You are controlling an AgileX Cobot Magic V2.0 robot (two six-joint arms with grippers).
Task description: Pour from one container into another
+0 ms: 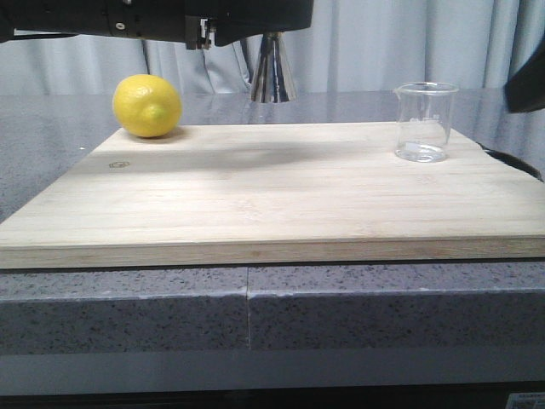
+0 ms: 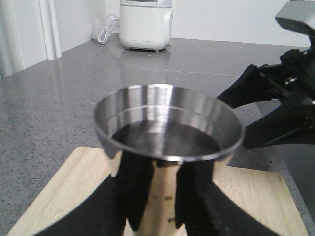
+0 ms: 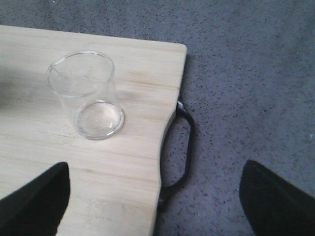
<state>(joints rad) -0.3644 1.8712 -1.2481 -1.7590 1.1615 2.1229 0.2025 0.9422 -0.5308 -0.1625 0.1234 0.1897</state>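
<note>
The steel jigger [image 2: 167, 132] is held upright in the air, with my left gripper [image 2: 170, 201] shut on its lower part. Its upper cup shows a dark, level surface inside. In the front view only the jigger's lower cone [image 1: 272, 78] hangs below the dark arm, above the board's far edge. The clear glass beaker [image 1: 424, 122] stands upright on the board's right side and looks empty. My right gripper [image 3: 155, 206] is open above the board's right edge, with the beaker [image 3: 88, 96] apart from its fingers and nothing between them.
A yellow lemon [image 1: 146, 105] lies at the far left of the wooden cutting board [image 1: 272, 204], which has a black handle [image 3: 181, 147] on its right edge. Grey stone counter [image 3: 246, 73] surrounds the board. A white appliance [image 2: 146, 24] stands far back.
</note>
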